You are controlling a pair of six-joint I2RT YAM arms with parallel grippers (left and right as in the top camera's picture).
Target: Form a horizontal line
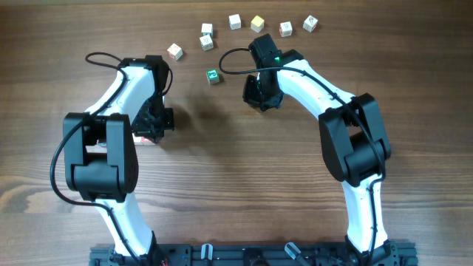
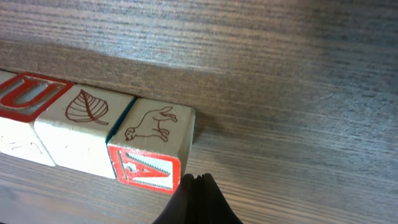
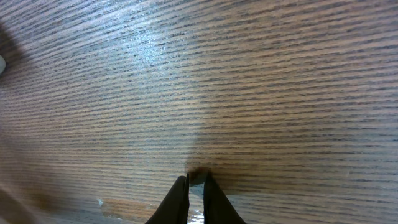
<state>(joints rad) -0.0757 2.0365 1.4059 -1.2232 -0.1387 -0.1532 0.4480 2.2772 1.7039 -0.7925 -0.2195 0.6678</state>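
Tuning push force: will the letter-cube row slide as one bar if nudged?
Likely not rigid: the letter-cube row is separate blocks only touching, so an off-axis push probably splits it. Flat wooden faces suggest sliding, not rolling. Small, so probably light.

Seven loose pale cubes (image 1: 235,21) strung along the far edge, plus one green-faced cube (image 1: 213,75). The horizontal line (image 2: 84,127) shows at least four cubes.

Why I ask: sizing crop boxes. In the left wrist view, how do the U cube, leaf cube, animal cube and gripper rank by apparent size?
1. Leaf cube and animal cube: they look alike, so no ranking.
2. U cube: cut off by the frame edge.
3. Left gripper: only its tip shows.
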